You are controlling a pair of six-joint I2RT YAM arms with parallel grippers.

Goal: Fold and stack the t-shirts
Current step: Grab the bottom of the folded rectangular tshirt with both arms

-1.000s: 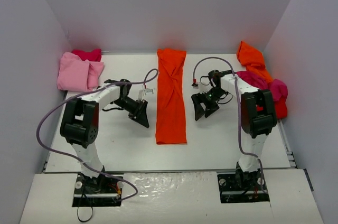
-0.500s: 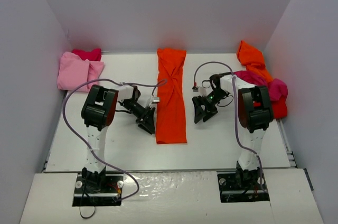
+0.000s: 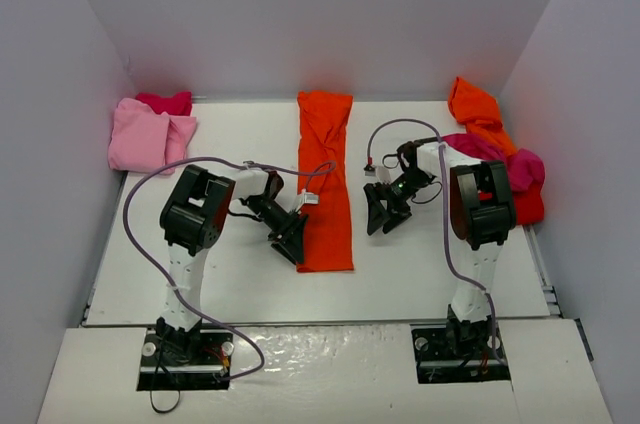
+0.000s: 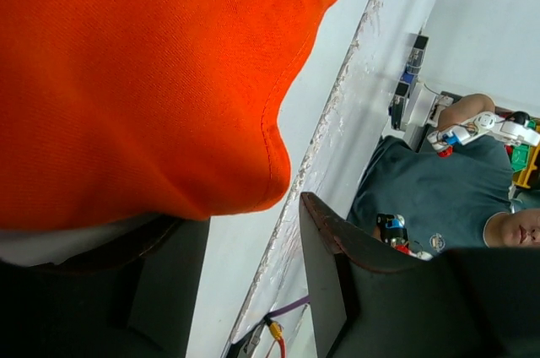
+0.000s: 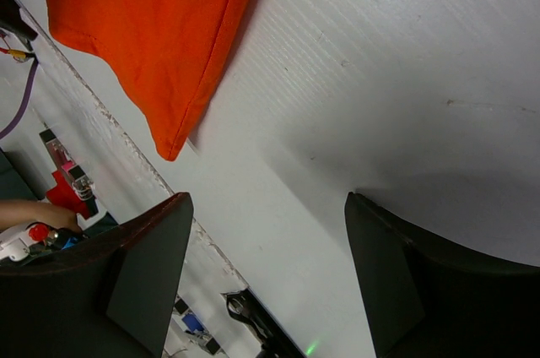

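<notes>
From overhead, the orange t-shirt (image 3: 325,184) lies mid-worktop (image 3: 230,284) as a narrow strip, with its long axis running 12 to 6. Your left pincer (image 3: 293,236) sits at the strip's 7 o'clock corner, against the hem, so the cloth lies at its 3 o'clock. Your right pincer (image 3: 380,214) hangs at the strip's 4 o'clock, near it but clear. The left arm is the nearer one. Folded pink shirts (image 3: 145,136) rest at 10 o'clock and a loose heap of shirts (image 3: 495,149) at 2.

In the left wrist view, the orange t-shirt (image 4: 143,71) overlaps one dark finger while the other finger (image 4: 337,282) stands off, with bare worktop between them. The left pincer (image 4: 245,231) is parted and clamps nothing.

In the right wrist view, the right pincer (image 5: 266,206) is spread wide over bare worktop, with the strip's corner (image 5: 143,29) ahead at 11 o'clock.

A second ago the left pincer stood off the strip's left edge, farther from you. It has since slid to the near corner. The right pincer has barely moved, and the strip has not moved.
</notes>
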